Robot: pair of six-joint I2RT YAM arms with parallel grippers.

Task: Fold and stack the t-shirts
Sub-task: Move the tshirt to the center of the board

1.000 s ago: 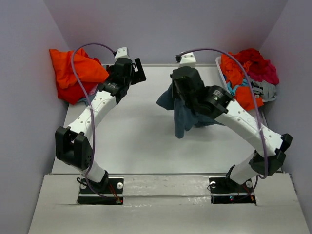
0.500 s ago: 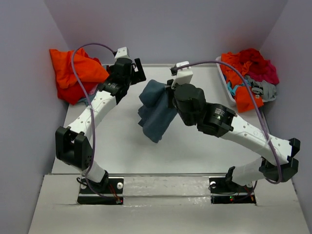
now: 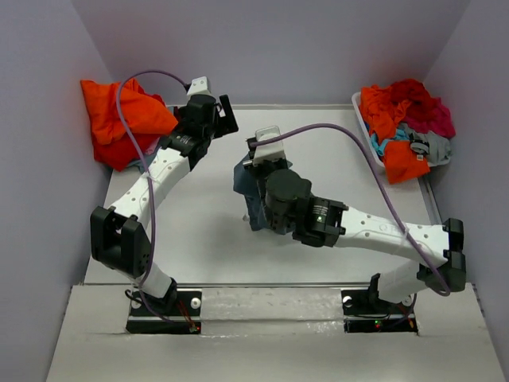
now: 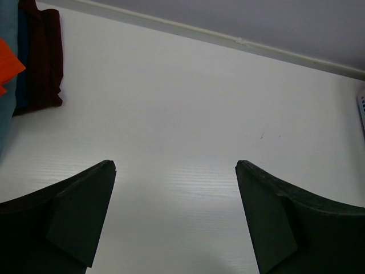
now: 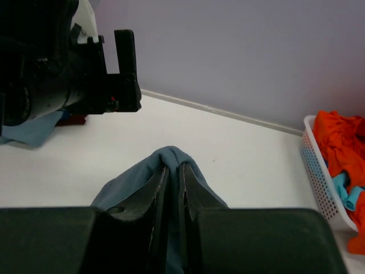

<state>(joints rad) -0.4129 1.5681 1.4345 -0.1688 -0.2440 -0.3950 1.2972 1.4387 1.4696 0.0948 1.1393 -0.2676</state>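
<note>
My right gripper (image 5: 172, 166) is shut on a fold of the dark slate-blue t-shirt (image 5: 168, 155) and holds it over the middle of the table; in the top view the shirt (image 3: 245, 185) hangs bunched under the right wrist (image 3: 274, 191). My left gripper (image 3: 224, 115) is open and empty at the far left of the table, its fingers (image 4: 85, 211) wide apart over bare white surface. An orange shirt (image 3: 119, 115) lies on a pile at the far left. Orange, red, teal and grey shirts (image 3: 406, 119) fill the basket at the far right.
A white perforated basket (image 5: 316, 171) stands at the table's far right edge. Stacked cloth in dark red and blue (image 4: 40, 54) lies at the far left corner. Purple walls close in the table on three sides.
My right arm has swung left and toward the near side, carrying the slate-blue shirt a short way over the middle of the table. The left arm has not moved.
</note>
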